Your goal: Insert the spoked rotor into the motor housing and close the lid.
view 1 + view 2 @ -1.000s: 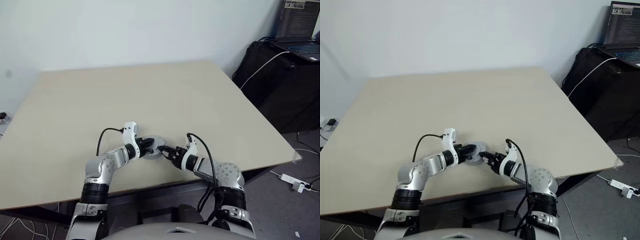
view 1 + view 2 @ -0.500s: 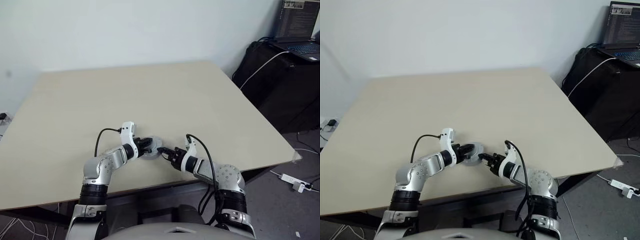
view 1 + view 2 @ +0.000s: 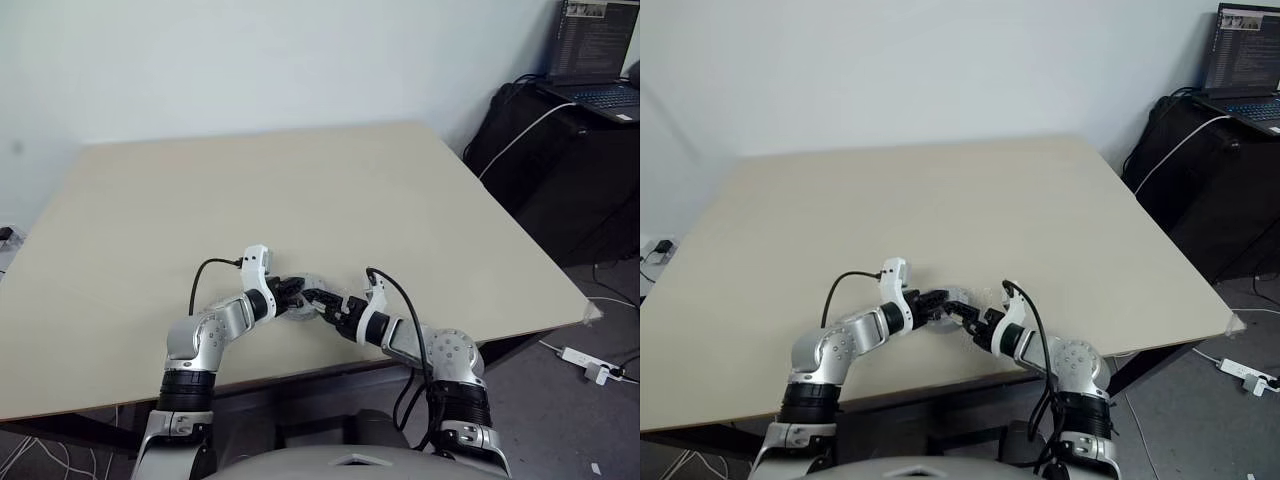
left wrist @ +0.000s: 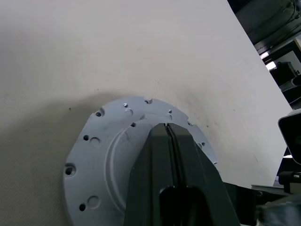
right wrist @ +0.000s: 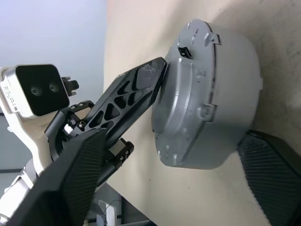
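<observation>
Left pincer (image 4: 169, 136) pressed closed; right pincer (image 5: 160, 174) spread wide.

Head eyes overlook table (image 3: 300, 190); wrist cameras close-up.

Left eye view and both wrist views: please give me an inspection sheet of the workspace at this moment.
Surface: beige table, bare apart from the work.
Job's things: grey lid seated on a grey round body.
Clutter: nothing seen.
Grippers: left gripper shut, tips on the lid; right gripper open, fingers either side of the body.
Cables: black cables at both wrists; white cable; power strip on the floor.
Surroundings: laptop, white wall.
</observation>
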You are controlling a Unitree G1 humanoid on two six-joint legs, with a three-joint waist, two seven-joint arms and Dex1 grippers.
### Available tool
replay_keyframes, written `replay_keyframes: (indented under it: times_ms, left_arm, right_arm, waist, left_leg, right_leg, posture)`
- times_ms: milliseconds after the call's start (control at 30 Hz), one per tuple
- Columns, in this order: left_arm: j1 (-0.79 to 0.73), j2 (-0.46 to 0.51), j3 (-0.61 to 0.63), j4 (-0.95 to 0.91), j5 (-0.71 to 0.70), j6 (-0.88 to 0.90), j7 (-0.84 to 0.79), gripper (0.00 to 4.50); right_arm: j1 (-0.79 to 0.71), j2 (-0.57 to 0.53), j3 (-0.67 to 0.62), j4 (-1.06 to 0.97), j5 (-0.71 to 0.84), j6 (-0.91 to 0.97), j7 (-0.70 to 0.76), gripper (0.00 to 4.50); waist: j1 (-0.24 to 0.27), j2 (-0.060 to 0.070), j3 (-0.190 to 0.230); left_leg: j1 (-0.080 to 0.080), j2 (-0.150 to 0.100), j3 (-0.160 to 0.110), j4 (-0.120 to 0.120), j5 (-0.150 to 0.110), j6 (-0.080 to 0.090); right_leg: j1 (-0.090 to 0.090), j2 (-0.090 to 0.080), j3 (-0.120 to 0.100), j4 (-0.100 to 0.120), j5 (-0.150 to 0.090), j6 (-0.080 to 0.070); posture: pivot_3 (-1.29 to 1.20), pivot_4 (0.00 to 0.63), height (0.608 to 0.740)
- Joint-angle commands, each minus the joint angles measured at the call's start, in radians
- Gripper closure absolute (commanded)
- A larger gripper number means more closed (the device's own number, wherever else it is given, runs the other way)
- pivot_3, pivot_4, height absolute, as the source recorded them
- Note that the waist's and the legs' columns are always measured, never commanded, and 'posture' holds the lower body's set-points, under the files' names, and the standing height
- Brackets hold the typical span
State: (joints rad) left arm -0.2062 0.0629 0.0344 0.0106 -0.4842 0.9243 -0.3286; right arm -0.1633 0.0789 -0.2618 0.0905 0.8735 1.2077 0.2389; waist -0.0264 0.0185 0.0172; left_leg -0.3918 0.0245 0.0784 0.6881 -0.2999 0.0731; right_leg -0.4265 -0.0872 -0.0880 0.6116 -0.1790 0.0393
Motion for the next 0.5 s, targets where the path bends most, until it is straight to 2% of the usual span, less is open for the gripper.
replay_keyframes:
  times_ms: [33,300,500]
  left_arm:
    - [0.017,0.003,-0.009,0.033,0.014,0.019,0.014,4.50]
    - [0.019,0.002,-0.009,0.033,0.014,0.016,0.014,4.50]
    - [0.019,0.001,-0.007,0.034,0.015,0.014,0.012,4.50]
  right_arm:
    - [-0.028,0.071,0.021,-0.039,0.049,-0.020,0.019,0.04]
    - [-0.029,0.072,0.024,-0.039,0.053,-0.020,0.020,0.04]
    - [-0.031,0.076,0.025,-0.038,0.056,-0.010,0.014,1.95]
  waist:
    - [0.000,0.000,0.000]
    - [0.000,0.000,0.000]
    - [0.003,0.000,0.000]
  left_leg:
    - [0.000,0.000,0.000,0.000,0.000,0.000]
    - [0.000,0.000,0.000,0.000,0.000,0.000]
    - [0.000,0.000,0.000,0.000,0.000,0.000]
  right_leg:
    - [0.000,0.000,0.000,0.000,0.000,0.000]
    - [0.000,0.000,0.000,0.000,0.000,0.000]
    - [0.000,0.000,0.000,0.000,0.000,0.000]
  posture:
    - [0.00,0.000,0.740]
    - [0.00,0.000,0.740]
    - [0.00,0.000,0.740]
